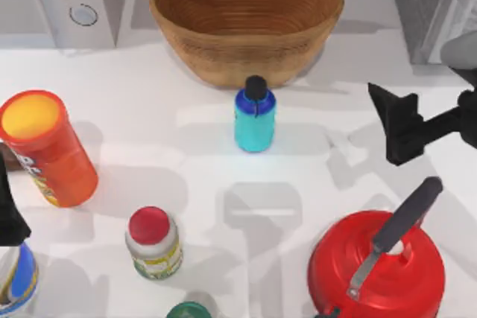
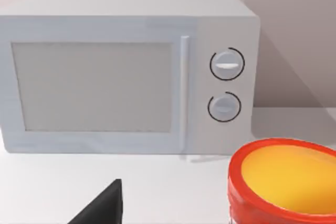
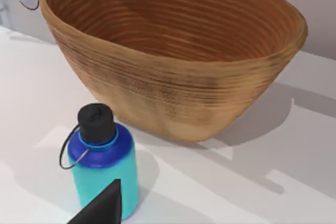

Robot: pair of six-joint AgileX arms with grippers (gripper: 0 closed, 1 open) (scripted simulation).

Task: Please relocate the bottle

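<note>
Bottle upright at centre frame, just in front of the basket, not gripped.
Approach step: right gripper stands wide open at right of frame, well apart; next move requires closing in level. Left gripper parked lower left, state indeterminable.

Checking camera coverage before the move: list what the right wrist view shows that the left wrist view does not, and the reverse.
Right wrist view alone: the bottle standing upright beside the woven basket, apart from it. Left wrist view alone: the orange canister with its yellow top, and the microwave's full front. Shared: the white table, plus one microwave dial at the right wrist view's edge.
</note>
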